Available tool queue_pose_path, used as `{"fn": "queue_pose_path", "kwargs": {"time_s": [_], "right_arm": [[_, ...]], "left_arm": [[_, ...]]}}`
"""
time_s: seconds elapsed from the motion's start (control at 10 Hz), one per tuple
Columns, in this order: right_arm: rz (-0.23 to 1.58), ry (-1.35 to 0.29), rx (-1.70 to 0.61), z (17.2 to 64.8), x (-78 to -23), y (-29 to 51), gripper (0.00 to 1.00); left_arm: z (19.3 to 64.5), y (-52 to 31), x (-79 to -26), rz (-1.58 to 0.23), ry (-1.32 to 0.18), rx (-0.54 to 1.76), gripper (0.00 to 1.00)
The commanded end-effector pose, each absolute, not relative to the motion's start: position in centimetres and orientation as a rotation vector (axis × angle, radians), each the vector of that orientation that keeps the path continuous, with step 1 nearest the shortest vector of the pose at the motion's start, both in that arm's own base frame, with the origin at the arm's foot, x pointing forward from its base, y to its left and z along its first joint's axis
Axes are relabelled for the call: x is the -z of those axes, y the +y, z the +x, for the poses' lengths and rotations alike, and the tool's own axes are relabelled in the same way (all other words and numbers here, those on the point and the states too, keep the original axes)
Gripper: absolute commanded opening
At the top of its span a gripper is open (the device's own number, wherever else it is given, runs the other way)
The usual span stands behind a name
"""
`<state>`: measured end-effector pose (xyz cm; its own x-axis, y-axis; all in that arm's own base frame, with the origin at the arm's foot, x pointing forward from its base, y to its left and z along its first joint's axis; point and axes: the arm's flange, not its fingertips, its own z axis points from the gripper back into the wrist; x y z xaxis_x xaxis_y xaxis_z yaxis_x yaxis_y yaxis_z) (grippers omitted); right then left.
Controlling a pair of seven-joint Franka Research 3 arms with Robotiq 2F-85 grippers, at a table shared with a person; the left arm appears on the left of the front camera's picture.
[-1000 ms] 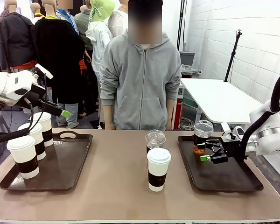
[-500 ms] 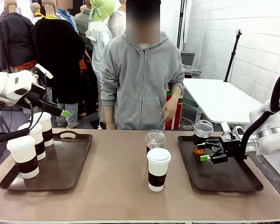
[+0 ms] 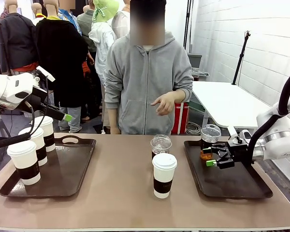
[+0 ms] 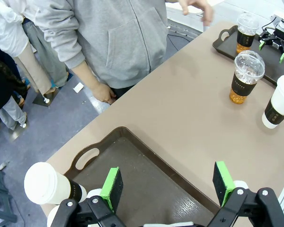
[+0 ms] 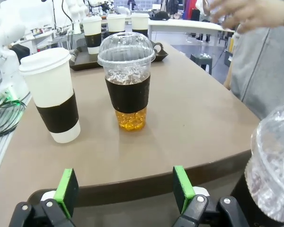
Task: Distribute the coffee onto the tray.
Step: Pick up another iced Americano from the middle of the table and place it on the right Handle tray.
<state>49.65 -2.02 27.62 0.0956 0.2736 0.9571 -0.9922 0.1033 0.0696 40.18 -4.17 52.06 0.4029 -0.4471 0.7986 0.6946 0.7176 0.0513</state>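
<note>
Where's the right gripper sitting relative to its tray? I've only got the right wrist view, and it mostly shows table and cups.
Observer: In the front view the right gripper hangs open, low over the right tray. It is just beside the dome-lidded cup standing at that tray's far left corner.
Operator: And the left gripper, is it holding anything?
Observer: No. The left gripper is open and empty, raised above the left tray, with bare tray floor showing between its fingers in its own wrist view.
</note>
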Motion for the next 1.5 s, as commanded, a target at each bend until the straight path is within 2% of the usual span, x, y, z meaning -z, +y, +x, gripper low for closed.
{"fn": "queue_pose_path", "kwargs": {"time_s": [0.0,0.7,1.0,1.4], "right_arm": [[0.986,-0.962,-1.225,51.2,-27.3,-1.0,1.00],[1.047,-0.858,-1.354,55.3,-27.3,5.0,1.00],[1.085,-0.850,-1.371,54.6,-27.0,6.2,1.00],[1.049,-0.872,-1.345,52.0,-27.2,4.7,1.00]], "left_arm": [[40.3,-4.0,-51.9,-0.320,-0.896,0.732,1.00],[40.3,-4.0,-51.9,-0.320,-0.896,0.732,1.00],[40.3,-4.0,-51.9,-0.320,-0.896,0.732,1.00],[40.3,-4.0,-51.9,-0.320,-0.896,0.732,1.00]]}}
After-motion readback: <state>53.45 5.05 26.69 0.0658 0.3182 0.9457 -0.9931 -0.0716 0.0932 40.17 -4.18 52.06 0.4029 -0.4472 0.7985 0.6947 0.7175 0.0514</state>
